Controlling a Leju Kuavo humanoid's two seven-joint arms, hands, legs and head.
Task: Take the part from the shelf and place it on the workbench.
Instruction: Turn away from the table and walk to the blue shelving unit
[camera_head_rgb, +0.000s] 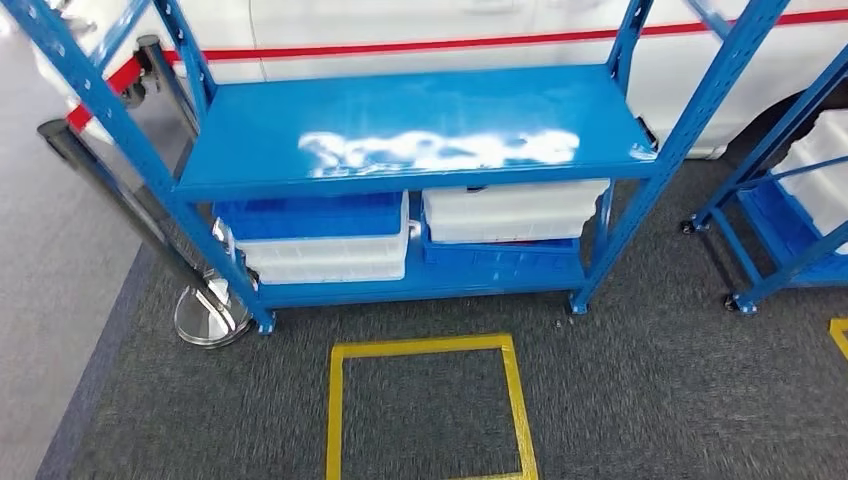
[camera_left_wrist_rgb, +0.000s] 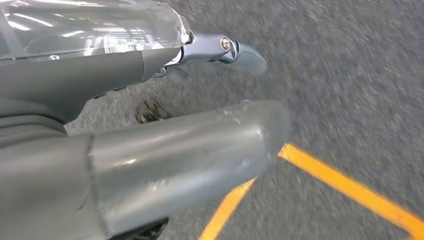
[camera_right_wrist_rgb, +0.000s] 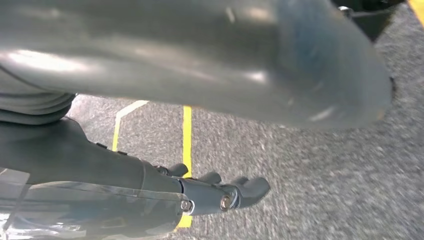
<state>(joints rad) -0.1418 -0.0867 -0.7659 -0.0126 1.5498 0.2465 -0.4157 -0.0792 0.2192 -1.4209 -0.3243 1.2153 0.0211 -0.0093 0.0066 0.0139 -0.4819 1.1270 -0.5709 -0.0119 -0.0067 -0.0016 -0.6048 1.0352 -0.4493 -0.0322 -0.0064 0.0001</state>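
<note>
Carpet, dark grey, covers the floor ahead of us, with a square of yellow tape at six o'clock in the head view and a paler floor strip at nine. A blue shelf stands at twelve; its upper board is bare apart from a white glare patch. Beneath it sit a blue crate on a white crate, and beside them another white crate. We cannot make out the part; the board above hides what the crates hold. A white vehicle with a red stripe lies behind. A second blue rack is cut off at three o'clock, and a chrome post stands at eight. Our left hand hangs over the carpet, fingers apart, holding nothing. Our right hand hangs likewise, released, fingers spread. Both wrist views are blurred.
</note>
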